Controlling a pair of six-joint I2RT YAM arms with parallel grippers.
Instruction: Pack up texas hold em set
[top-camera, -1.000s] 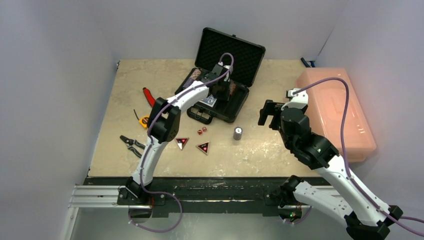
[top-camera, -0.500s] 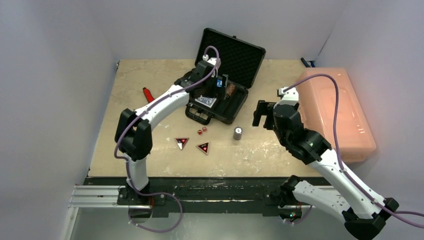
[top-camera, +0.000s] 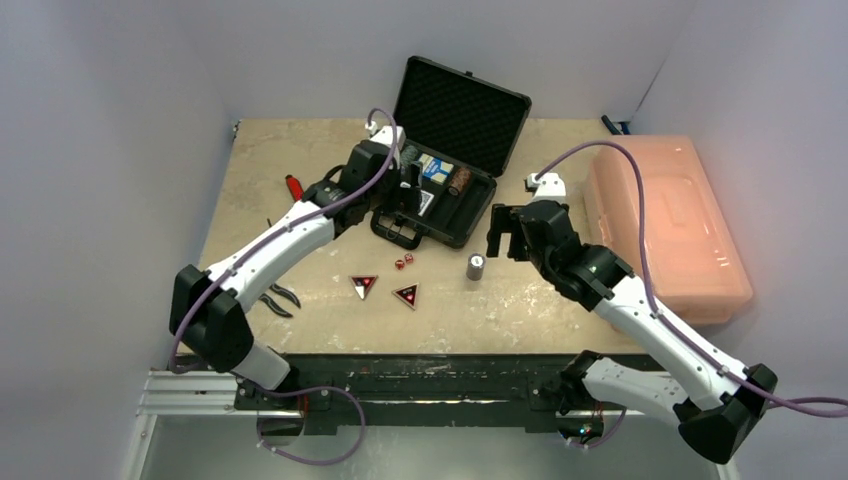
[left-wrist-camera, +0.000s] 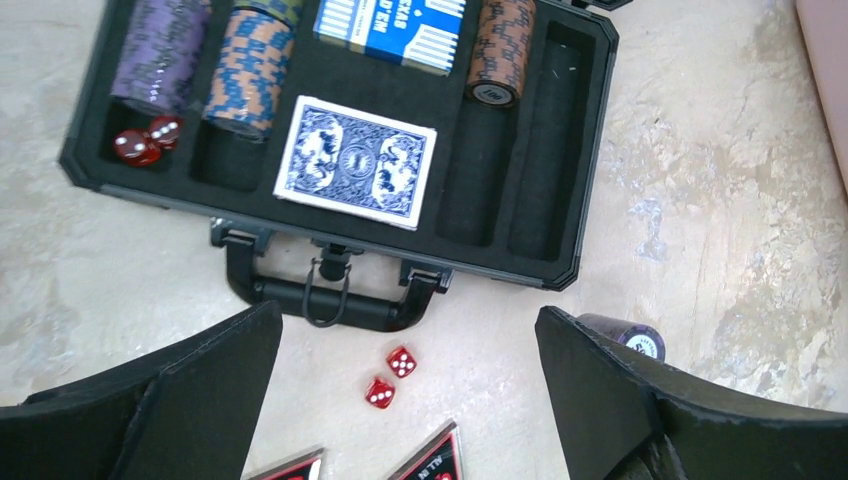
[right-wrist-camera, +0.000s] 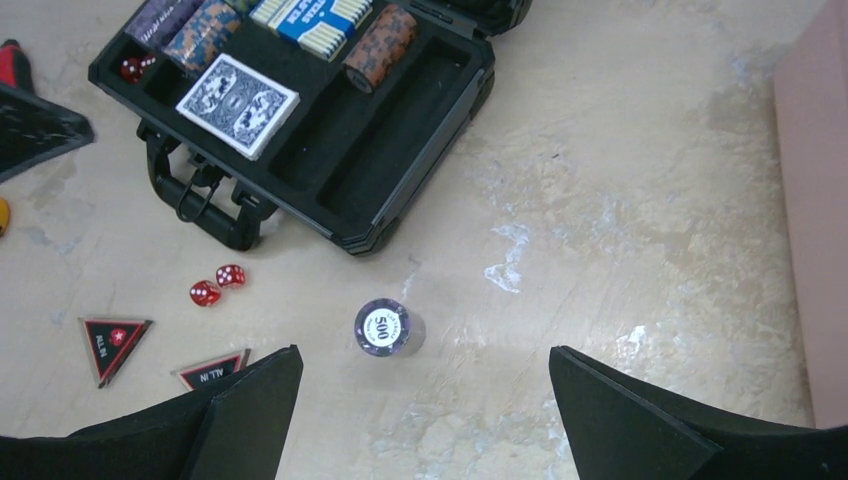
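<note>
top overview, wrist cams down, sharing briefcase (left-wrist-camera: 545, 160)

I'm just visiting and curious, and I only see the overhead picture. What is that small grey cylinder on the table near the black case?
Observer: A stack of purple poker chips; the right wrist view shows "500" on its top chip.
Operator: Are any dice packed already?
Observer: Yes. The left wrist view shows red dice lying in a corner compartment of the briefcase.
Operator: Is either gripper holding something?
Observer: No. The wrist views show the left gripper and the right gripper both open, with nothing between their fingers.
</note>
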